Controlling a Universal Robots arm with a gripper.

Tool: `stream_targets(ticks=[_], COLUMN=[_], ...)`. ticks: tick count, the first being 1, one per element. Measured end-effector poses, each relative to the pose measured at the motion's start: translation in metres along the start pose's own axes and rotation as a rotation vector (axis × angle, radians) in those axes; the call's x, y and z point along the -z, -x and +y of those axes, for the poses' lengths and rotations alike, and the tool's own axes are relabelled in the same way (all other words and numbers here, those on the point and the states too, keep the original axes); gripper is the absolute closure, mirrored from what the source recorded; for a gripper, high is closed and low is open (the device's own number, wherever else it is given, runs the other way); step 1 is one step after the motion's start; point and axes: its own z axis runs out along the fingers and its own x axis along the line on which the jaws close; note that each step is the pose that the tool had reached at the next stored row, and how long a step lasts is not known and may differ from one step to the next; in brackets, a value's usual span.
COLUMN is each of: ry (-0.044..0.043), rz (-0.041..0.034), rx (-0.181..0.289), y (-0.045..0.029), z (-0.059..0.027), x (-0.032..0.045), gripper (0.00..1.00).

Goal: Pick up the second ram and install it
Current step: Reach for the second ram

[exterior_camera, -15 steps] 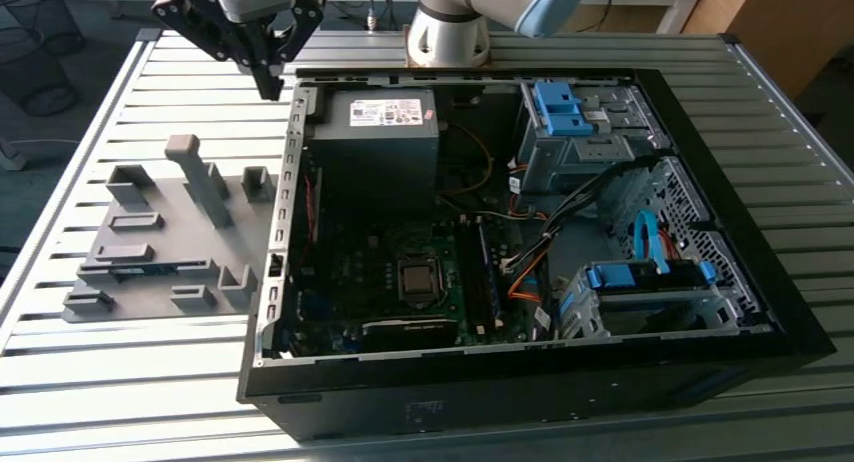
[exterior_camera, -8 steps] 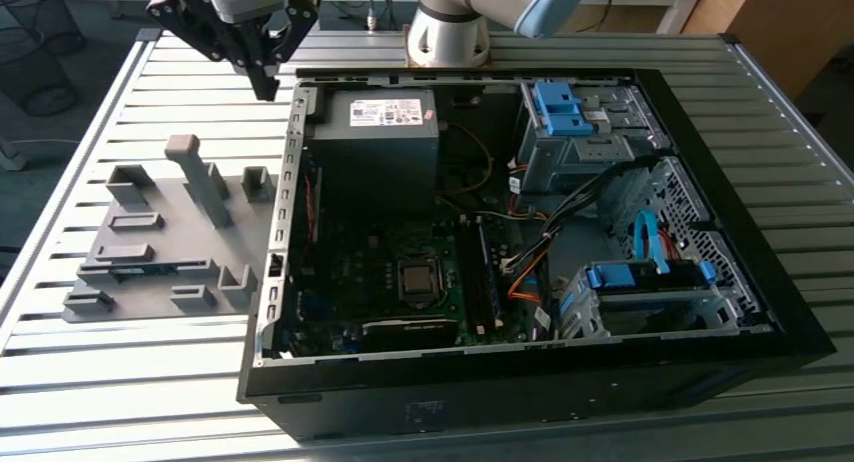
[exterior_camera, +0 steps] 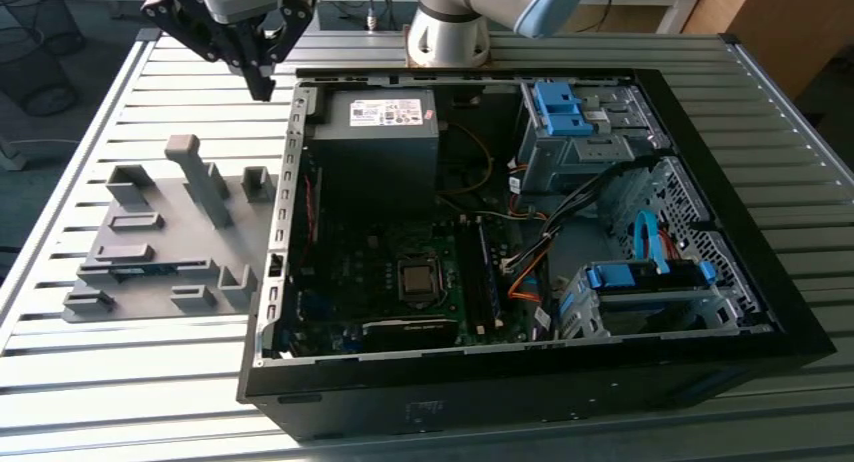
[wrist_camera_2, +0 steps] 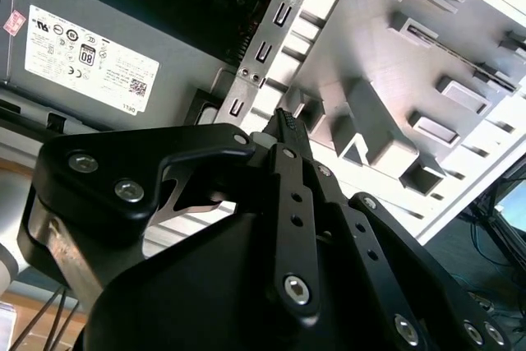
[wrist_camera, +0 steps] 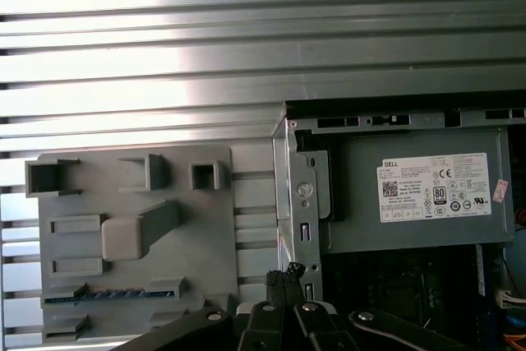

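Slatted metal table (exterior_camera: 160, 382) carries a grey holder tray (exterior_camera: 174, 237) toward the exterior view's left edge, just beside the left wall of a black computer case (exterior_camera: 534, 382) lying on its side.

The second ram (exterior_camera: 134, 269) stands on its long edge in a slot near the tray's near edge. Its long axis runs across the tray, one end pointing at the case wall. In the first wrist view its blue-green top edge (wrist_camera: 111, 293) shows along the slot. A tall post (exterior_camera: 203, 182) rises from the tray on the far side of that slot.

The gripper (exterior_camera: 260, 82) hangs above bare slats near the table's far edge, off the case's far-left corner, well apart from the ram. Its fingers (wrist_camera: 286, 273) are pressed together, holding nothing.

Inside the case sit a grey power supply (exterior_camera: 374, 142) and bright-blue drive-bay clips (exterior_camera: 561, 107).
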Motion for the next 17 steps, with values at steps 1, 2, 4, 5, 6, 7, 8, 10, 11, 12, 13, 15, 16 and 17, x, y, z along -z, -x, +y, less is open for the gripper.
stream_targets(ticks=[1, 2, 4, 5, 6, 7, 8, 10, 11, 12, 13, 15, 16, 17], ry=[0.0, 0.0, 0.0, 0.0001, 0.0, 0.0, 0.0001, 0.0, 0.0, 0.0, 0.0, 0.0002, 0.0002, 0.0002], rz=[0.0, 0.0, -0.0001, -0.0001, 0.0, -0.0001, -0.0001, -0.0001, -0.0001, -0.0001, 0.0, 0.0042, 0.0086, 0.0132], rx=[0.0, 0.0, 0.0, 0.0, 0.0, 0.0, 0.0, 0.0, 0.0, 0.0, 0.0, 0.0, 0.0, -0.001], y=[-0.0006, -0.0014, -0.0033, -0.0044, -0.0054, -0.0063, -0.0071, -0.0087, -0.0093, -0.01, -0.0108, -0.011, -0.0112, -0.0115], z=[-0.0001, -0.0001, -0.0003, -0.0004, -0.0004, -0.0005, -0.0005, -0.0007, -0.0007, -0.0008, -0.0008, -0.0008, -0.0008, -0.0009], x=[0.0, -0.0001, -0.0001, -0.0001, -0.0001, -0.0001, -0.0001, -0.0001, -0.0001, -0.0001, 0.0, -0.0002, -0.0002, -0.0002], gripper=[0.89, 0.89, 0.89, 0.89, 0.89, 0.89, 0.89, 0.89, 0.89, 0.89, 0.89, 0.89, 0.89, 0.89])
